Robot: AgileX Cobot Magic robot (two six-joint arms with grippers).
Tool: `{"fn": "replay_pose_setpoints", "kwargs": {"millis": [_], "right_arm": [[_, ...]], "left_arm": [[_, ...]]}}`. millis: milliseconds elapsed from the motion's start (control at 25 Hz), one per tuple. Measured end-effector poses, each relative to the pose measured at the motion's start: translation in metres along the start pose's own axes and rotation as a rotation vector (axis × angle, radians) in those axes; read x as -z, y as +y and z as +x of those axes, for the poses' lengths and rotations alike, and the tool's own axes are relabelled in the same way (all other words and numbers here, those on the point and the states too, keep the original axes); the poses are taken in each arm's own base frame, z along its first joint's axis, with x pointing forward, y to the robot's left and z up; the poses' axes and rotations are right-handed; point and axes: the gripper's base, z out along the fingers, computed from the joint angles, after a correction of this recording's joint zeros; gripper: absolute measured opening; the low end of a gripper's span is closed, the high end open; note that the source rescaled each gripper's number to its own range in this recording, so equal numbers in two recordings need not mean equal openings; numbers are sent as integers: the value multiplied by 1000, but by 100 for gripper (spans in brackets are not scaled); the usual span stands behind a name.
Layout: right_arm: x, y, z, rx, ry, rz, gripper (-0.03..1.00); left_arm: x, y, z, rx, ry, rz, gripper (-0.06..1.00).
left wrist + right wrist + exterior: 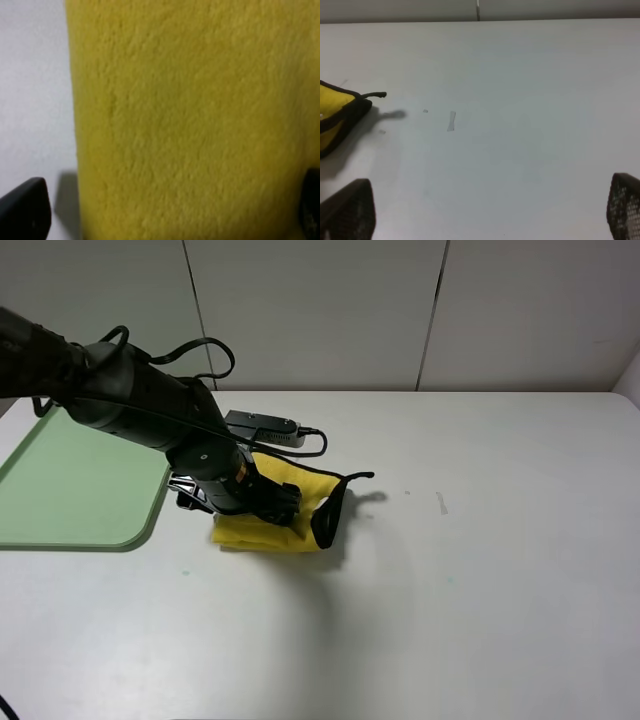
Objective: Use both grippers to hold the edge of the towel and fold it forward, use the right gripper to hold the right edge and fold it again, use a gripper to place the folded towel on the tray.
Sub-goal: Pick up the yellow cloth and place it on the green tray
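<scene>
The yellow towel (300,495) lies folded in the middle of the white table, just right of the pale green tray (60,490). Its black trimmed edge (328,512) stands up on the right side, with the small loop (358,477) sticking out. My left gripper (262,502) is down over the towel. In the left wrist view the towel (190,100) fills the space between the wide-apart jaws of the left gripper (175,210). My right gripper (490,215) is open and empty over bare table, with the towel corner (332,107) and its loop (375,94) off to one side.
The left arm and its cables (130,390) reach across the tray's right corner. The white table (480,570) stretches to the right and front of the towel. A small scuff mark (451,121) is on the table. A pale wall stands behind.
</scene>
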Motion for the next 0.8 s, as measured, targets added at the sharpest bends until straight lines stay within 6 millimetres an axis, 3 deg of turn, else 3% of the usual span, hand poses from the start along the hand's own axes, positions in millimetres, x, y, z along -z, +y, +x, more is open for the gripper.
{"fn": "replay_pose_setpoints", "kwargs": {"millis": [240,360,520,680,720,800], "right_arm": [[0,0,0,0,0,0,100],[0,0,0,0,0,0,100],[0,0,0,0,0,0,100],[0,0,0,0,0,0,100],[0,0,0,0,0,0,100],[0,0,0,0,0,0,100]], "left_arm": [[-7,-4,-1,-2,-16,34,98],[-10,-5,-1,-2,-24,48,88],[-11,-8,-2,-7,-43,76,61],[-12,-12,-3,-6,-63,105,26],[-12,-13,-3,-6,-64,106,20],[-12,-13,-3,-6,-64,106,20]]}}
